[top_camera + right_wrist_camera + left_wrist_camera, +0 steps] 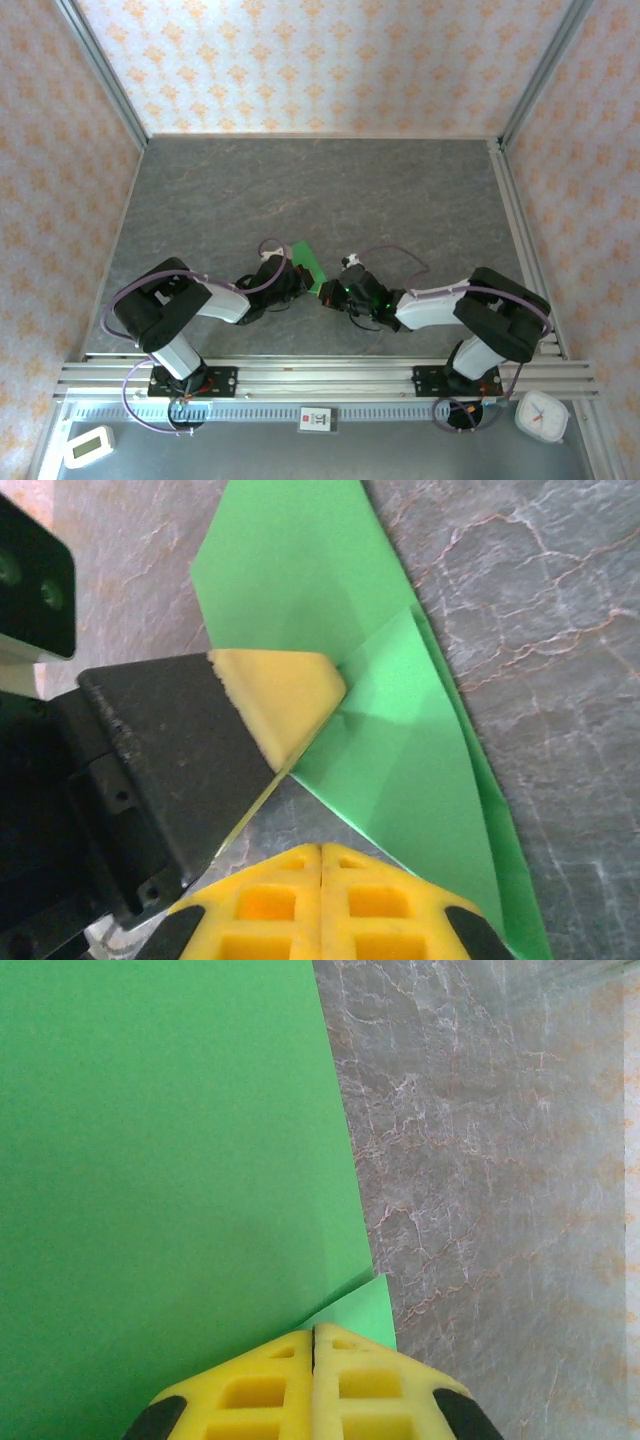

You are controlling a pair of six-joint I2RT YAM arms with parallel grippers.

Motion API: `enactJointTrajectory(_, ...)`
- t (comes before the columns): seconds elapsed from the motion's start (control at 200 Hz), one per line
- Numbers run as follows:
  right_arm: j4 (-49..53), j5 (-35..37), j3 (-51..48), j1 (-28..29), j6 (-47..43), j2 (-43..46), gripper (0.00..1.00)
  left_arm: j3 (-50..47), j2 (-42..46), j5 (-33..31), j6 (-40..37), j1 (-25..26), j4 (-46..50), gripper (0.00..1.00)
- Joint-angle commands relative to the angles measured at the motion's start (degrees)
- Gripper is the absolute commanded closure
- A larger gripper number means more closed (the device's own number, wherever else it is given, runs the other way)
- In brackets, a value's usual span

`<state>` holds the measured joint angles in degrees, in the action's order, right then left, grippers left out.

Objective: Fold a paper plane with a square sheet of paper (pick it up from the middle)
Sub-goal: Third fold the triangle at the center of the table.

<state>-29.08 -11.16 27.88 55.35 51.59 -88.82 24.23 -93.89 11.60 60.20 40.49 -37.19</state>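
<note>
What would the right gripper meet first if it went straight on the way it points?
Most likely the green paper just ahead of the right gripper, then the left gripper pinching it; depth is unclear.

Clock [543, 415] and small white device [88, 446] lie beside the marbled tabletop [320, 190].

Grey marbled table [320, 190], folded green paper [310, 265] near its front middle.
</note>
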Motion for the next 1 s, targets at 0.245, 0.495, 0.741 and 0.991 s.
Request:
enactJointTrajectory(0.245,-4.67,3.54,2.93,0.36,4.74,-7.93,1.0,-2.39,-2.71,0.01,0.61,-0.06,6.97,1.0)
enactJointTrajectory(0.495,-0.01,6.62,1.38,0.72,10.28,-8.36,1.0,-2.12,-3.08,-0.69,1.4,-0.05,8.4,1.0)
enactJointTrajectory(0.741,12.76,9.92,1.91,0.73,14.14,-6.34,1.0,-1.65,-3.42,-1.21,1.98,-0.19,10.0,1.0)
enactJointTrajectory(0.991,24.9,10.67,6.12,0.81,14.64,-8.99,1.0,-1.53,-2.97,-1.57,2.63,-0.28,10.74,1.0)
